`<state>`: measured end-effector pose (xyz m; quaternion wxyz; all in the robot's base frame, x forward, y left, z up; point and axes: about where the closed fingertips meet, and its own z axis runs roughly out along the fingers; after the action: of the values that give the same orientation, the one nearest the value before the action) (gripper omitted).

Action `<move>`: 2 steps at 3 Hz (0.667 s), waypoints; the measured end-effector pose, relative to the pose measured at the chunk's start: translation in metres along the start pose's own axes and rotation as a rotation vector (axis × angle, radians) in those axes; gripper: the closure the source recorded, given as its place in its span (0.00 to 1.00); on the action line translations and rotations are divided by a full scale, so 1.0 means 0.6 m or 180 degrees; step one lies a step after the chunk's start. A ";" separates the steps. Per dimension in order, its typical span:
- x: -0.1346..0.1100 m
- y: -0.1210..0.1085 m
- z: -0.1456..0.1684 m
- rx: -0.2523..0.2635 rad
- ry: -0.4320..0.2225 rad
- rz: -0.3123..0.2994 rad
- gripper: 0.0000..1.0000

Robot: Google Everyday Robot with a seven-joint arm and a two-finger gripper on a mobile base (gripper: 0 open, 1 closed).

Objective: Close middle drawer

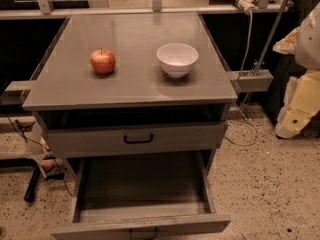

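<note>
In the camera view, a grey, flat-topped cabinet [135, 91] stands on a speckled stone floor [265, 184]. The middle drawer [142, 184], a wide grey box with a flat grey front panel [100, 228], is pulled far out toward the near edge of the scene. It looks bare inside. A small thin, dull bail handle [144, 232] sits at the centre of the panel, right at the bottom of the frame.

Above and farther back, the upper drawer [90, 141], grey with a bolder black handle, stands out only a little. On the cabinet top are a round red apple [103, 61] to the left and a white ceramic bowl [177, 59] to the right.

The pale cream gripper [296, 111] hangs at the far right of the scene, well apart from the drawer and well above the upper drawer. It is open, and it holds nothing that shows.

With nothing visible in it, the drawer is probably light and should slide easily on its runners. The panel looks stiff and flat, so it will likely take a plain push. A push near the middle, beside the handle, should keep the box from skewing. The handle is thin and awkward to pinch, and closing needs no grasp. A fast shove could jolt the cabinet and roll the apple.
</note>
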<state>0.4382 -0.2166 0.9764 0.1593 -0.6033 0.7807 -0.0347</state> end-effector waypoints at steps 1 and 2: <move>0.000 0.000 0.000 0.0000 0.0000 0.0000 0.00; 0.000 0.000 0.000 0.0000 0.0000 0.0000 0.19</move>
<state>0.4382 -0.2166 0.9764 0.1593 -0.6033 0.7807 -0.0347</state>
